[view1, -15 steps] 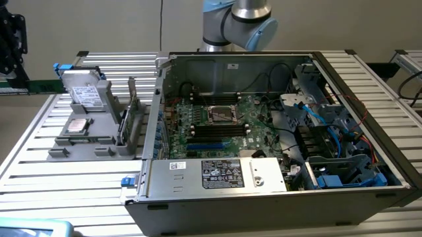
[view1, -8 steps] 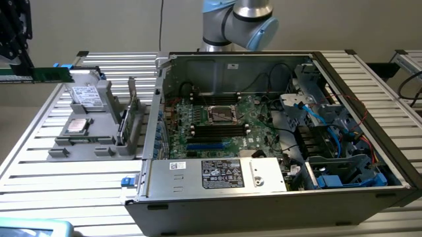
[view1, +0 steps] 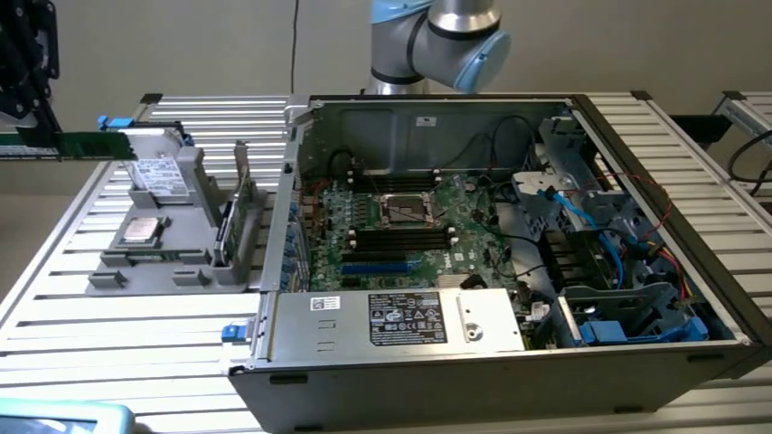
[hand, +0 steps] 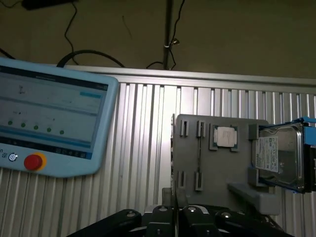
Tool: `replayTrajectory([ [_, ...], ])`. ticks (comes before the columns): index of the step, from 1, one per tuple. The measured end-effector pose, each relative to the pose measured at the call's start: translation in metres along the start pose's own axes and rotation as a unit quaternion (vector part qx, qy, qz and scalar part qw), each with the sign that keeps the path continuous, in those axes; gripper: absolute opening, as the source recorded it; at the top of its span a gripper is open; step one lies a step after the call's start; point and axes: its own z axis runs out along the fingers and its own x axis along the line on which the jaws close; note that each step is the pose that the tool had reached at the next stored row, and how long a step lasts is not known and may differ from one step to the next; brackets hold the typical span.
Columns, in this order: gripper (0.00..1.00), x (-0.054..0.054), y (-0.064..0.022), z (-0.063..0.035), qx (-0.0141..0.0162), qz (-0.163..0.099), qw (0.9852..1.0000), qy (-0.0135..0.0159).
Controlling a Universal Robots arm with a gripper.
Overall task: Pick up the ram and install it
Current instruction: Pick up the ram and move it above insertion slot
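The ram is a thin green stick, held level in the air at the exterior view's far left, above the grey parts tray. My gripper is shut on about its middle. In the wrist view the ram shows edge-on, pinched between the black fingers of the gripper, with the tray below. The open computer case lies to the exterior view's right, with the motherboard's black memory slots near the processor socket.
On the tray sit a silver processor chip, a hard drive and an upright expansion card. A teach pendant lies on the slatted table beside the tray. Cables and drive cages crowd the case's right half.
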Motion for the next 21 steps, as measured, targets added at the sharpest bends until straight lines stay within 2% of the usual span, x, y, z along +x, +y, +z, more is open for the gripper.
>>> replayTrajectory([
  [6, 0.14, 0.005, -0.0235, -0.0036, 0.0001, -0.001, 1.0, -0.0083],
  [10, 0.14, 0.008, -0.0414, -0.0062, 0.0004, -0.002, 0.9999, -0.0154],
  [21, 0.14, 0.012, -0.0909, -0.0137, 0.0015, -0.006, 0.9991, -0.0424],
])
